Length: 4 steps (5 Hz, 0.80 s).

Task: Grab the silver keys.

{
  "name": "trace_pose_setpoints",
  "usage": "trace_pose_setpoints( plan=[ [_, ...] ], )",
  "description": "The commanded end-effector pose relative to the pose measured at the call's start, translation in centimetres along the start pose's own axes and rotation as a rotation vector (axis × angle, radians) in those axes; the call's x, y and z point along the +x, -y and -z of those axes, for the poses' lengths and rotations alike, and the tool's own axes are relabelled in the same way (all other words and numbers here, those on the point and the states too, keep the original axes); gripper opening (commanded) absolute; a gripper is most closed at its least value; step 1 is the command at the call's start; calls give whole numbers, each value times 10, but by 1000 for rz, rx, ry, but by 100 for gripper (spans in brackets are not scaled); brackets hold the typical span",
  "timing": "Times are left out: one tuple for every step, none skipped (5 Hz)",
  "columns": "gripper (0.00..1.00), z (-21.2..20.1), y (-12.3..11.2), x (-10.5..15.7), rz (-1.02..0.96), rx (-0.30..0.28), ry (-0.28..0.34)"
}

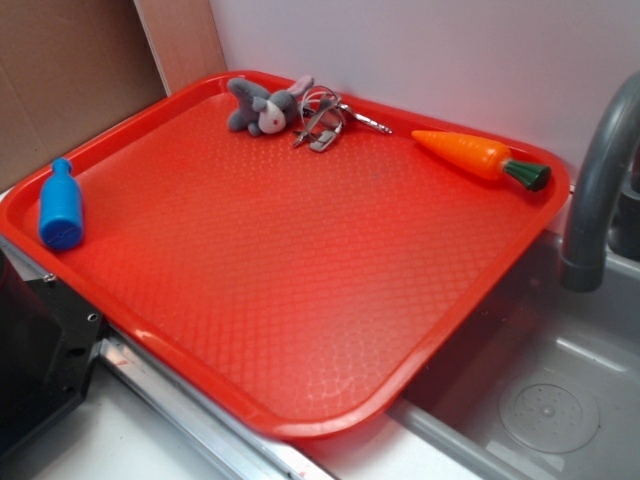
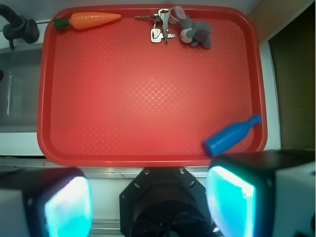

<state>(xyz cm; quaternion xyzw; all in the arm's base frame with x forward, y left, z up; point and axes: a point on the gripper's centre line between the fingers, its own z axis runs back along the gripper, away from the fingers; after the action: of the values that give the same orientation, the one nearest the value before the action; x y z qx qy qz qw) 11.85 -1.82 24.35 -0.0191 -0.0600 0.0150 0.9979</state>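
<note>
The silver keys (image 1: 325, 122) lie on thin wire rings at the far edge of the red tray (image 1: 300, 300), touching the grey plush bunny (image 1: 262, 106) on their left. In the wrist view the keys (image 2: 161, 27) sit at the top middle, with the bunny (image 2: 194, 32) to their right. My gripper (image 2: 148, 205) is open and empty, high above the tray's near edge and far from the keys. Its two teal-lit fingers (image 2: 66, 207) frame the bottom of the wrist view. The gripper does not show in the exterior view.
An orange toy carrot (image 1: 480, 157) lies at the tray's far right. A blue toy bottle (image 1: 60, 205) lies at its left edge. A grey faucet (image 1: 600, 170) and sink basin (image 1: 540, 390) stand right of the tray. The robot's black base (image 2: 165, 202) sits below the tray.
</note>
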Motion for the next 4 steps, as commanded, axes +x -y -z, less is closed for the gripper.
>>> trace_pose_setpoints(
  plan=[
    [100,0,0,0,0,0,0],
    [100,52,-28,45,-128,-4,43],
    [100,82,-35,92,-207,-3,98],
    [100,112,-36,139,-206,-7,149]
  ],
)
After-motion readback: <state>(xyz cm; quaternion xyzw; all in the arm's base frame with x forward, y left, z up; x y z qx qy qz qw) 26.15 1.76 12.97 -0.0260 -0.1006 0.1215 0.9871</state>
